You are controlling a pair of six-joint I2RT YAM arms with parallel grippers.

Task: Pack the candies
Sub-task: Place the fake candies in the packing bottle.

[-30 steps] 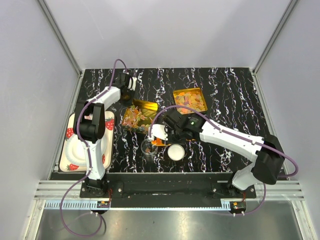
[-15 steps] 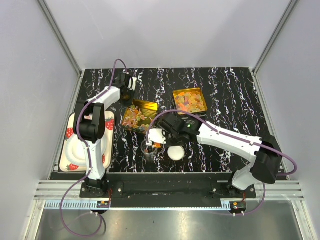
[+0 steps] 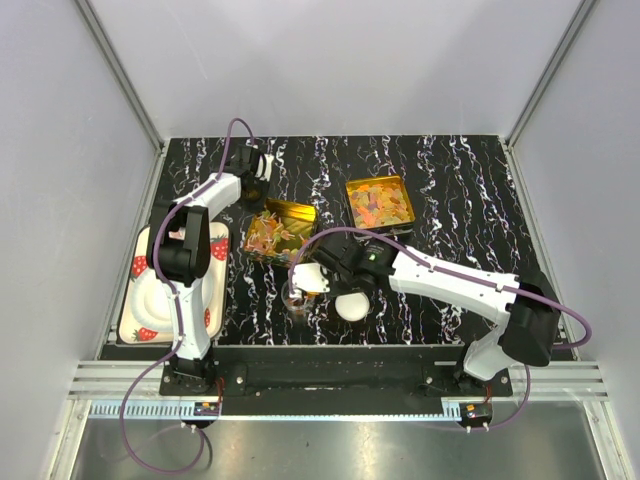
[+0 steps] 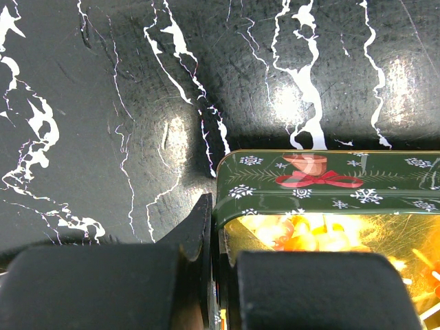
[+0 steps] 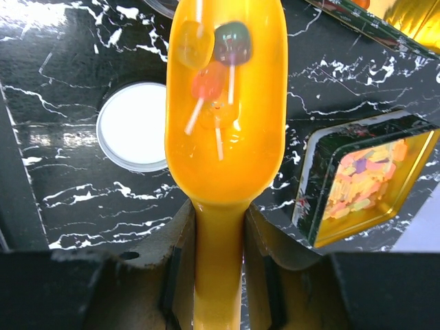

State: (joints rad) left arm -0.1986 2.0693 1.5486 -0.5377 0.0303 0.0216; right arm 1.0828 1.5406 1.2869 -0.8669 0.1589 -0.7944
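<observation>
My right gripper (image 5: 218, 220) is shut on the handle of a yellow-orange scoop (image 5: 225, 130). A few candies (image 5: 210, 75) lie in the scoop's bowl, red, yellow and dark green. In the top view my right gripper (image 3: 328, 272) holds the scoop over a small clear jar (image 3: 296, 298). My left gripper (image 4: 214, 227) is shut on the wall of a gold tin (image 4: 323, 182) filled with candies (image 4: 309, 234). In the top view my left gripper (image 3: 262, 192) is at the back edge of that tin (image 3: 282, 228). A second gold tin (image 3: 380, 200) of candies stands at the back right.
A white round lid (image 3: 351, 305) lies on the black marbled table just right of the jar; it also shows in the right wrist view (image 5: 134, 126). A strawberry-patterned plate (image 3: 140, 300) sits at the left edge under the left arm. A tin (image 5: 364, 182) is close to the scoop's back left.
My right gripper has carried the scoop slightly to the left, still over the jar. The left arm and both tins have not moved.
</observation>
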